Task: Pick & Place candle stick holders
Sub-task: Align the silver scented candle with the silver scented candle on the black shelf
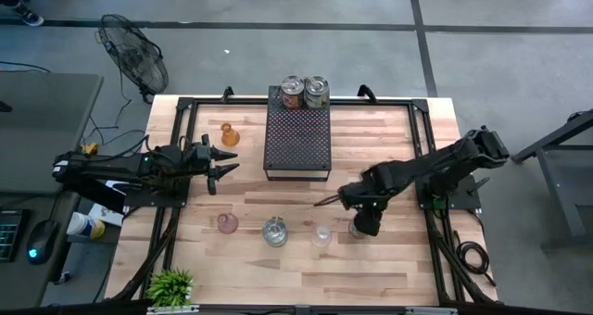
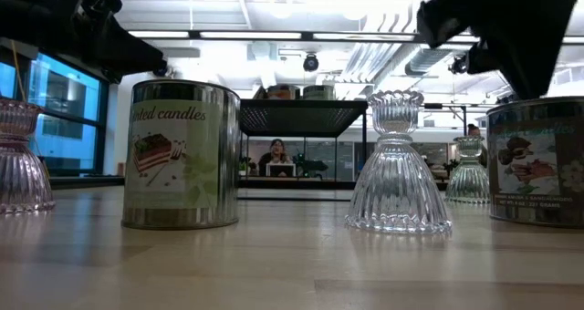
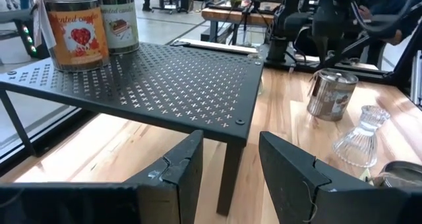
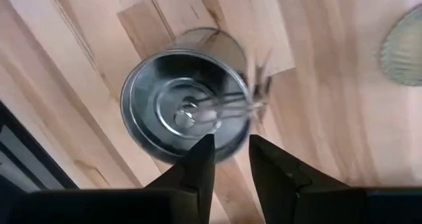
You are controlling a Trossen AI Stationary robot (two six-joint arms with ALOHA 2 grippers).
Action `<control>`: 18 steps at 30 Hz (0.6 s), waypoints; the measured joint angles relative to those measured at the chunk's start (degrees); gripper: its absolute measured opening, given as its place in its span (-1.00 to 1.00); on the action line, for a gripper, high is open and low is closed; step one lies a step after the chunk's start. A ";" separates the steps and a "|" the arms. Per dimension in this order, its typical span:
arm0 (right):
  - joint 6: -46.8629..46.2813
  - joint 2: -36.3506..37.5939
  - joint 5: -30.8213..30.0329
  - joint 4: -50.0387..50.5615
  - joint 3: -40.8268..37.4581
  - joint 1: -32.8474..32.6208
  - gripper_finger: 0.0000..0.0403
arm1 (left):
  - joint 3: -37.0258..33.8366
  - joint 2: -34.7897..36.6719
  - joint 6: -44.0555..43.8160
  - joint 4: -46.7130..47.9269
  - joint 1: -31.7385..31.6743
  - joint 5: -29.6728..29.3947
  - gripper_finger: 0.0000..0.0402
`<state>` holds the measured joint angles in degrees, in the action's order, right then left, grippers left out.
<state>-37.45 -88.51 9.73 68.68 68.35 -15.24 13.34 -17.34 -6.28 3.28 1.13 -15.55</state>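
An amber holder (image 1: pixel 227 134) stands at the far left of the black perforated tray (image 1: pixel 298 153). A pinkish holder (image 1: pixel 227 223), a candle tin (image 1: pixel 274 232), a clear glass holder (image 1: pixel 321 234) and a second tin (image 4: pixel 188 92) stand in a row nearer the front edge. Each rests on its base. My right gripper (image 4: pixel 231 145) points down just above the second tin's silver top, its fingers open with a narrow gap. In the low view it hangs over that tin (image 2: pixel 538 160). My left gripper (image 3: pixel 227 155) is open and empty, level, left of the tray.
Two more candle tins (image 1: pixel 304 91) stand on the tray's far end. Another small glass holder (image 2: pixel 470 169) shows behind the row in the low view. A green plant (image 1: pixel 171 285) sits at the front left corner. Bare wood lies between the tray and the row.
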 joint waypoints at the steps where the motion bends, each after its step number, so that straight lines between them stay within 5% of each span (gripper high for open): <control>1: 0.46 0.81 -0.07 0.29 0.39 0.25 -0.61 | 0.00 0.00 0.00 -0.04 0.01 0.00 -0.28; 8: 4.16 6.13 -8.05 -5.03 4.37 2.11 -0.69 | 0.00 0.00 0.00 -0.14 0.02 -1.28 -0.28; 18: 0.37 4.36 -1.94 -13.20 4.46 9.94 -0.69 | 0.00 0.00 -0.44 -0.22 0.00 -1.57 -0.28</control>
<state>-37.08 -84.15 7.79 55.49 72.81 -5.30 13.34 -17.34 -6.73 3.06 1.14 -17.12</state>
